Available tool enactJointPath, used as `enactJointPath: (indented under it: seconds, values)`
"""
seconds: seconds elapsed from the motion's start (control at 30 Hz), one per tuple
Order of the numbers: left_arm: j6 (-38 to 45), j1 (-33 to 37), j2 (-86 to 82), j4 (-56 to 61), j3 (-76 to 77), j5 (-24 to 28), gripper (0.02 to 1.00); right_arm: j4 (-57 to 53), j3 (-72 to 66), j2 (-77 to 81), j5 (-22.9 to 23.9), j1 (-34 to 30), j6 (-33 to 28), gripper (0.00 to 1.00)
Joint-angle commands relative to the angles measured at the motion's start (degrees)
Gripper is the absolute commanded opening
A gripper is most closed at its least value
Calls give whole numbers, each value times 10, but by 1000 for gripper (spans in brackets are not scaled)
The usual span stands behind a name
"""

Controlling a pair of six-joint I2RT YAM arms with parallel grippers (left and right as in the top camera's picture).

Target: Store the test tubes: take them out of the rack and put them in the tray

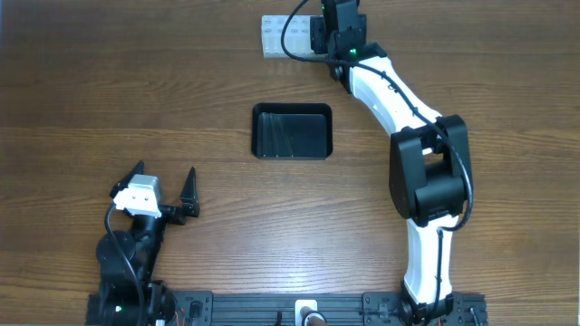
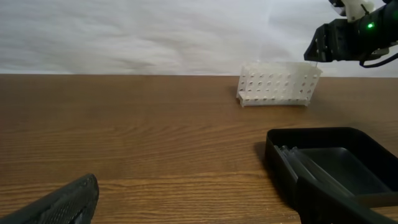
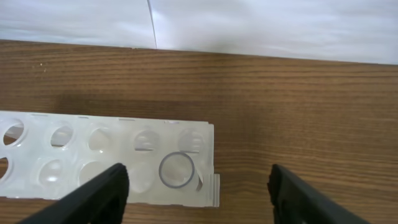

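Right wrist view: one test tube [image 3: 175, 169] in one rack [image 3: 204, 155]

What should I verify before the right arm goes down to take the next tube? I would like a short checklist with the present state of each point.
1. Right gripper open: ok.
2. Test tube inside the gripper's opening, seen from above: ok.
3. Tube stands in an end hole of the rack: ok.
4. Tray has free room: ok.
5. Left gripper away from rack and tray: ok.
6. Height left above the tube: cannot tell.
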Motion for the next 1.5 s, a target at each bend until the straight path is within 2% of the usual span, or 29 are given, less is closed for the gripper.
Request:
enactJointPath:
  seconds: [0.03,0.27,0.5,0.73,1.17,1.5]
  values:
    - [-6,3,-5,-1,-2,7,1000,16,1,28,7,0,3,645]
    - [-6,3,-5,-1,-2,7,1000,35,1,33,7,1,3,489]
    - [-6,3,-5,-1,-2,7,1000,52,1,33,7,2,3,404]
    - [-6,3,-5,-1,-2,7,1000,52,1,33,7,4,3,255]
    - [-6,3,-5,-1,-2,7,998,63,1,33,7,10,6,91]
    - [-6,3,-5,-1,-2,7,1000,63,1,2,8,11,8,75]
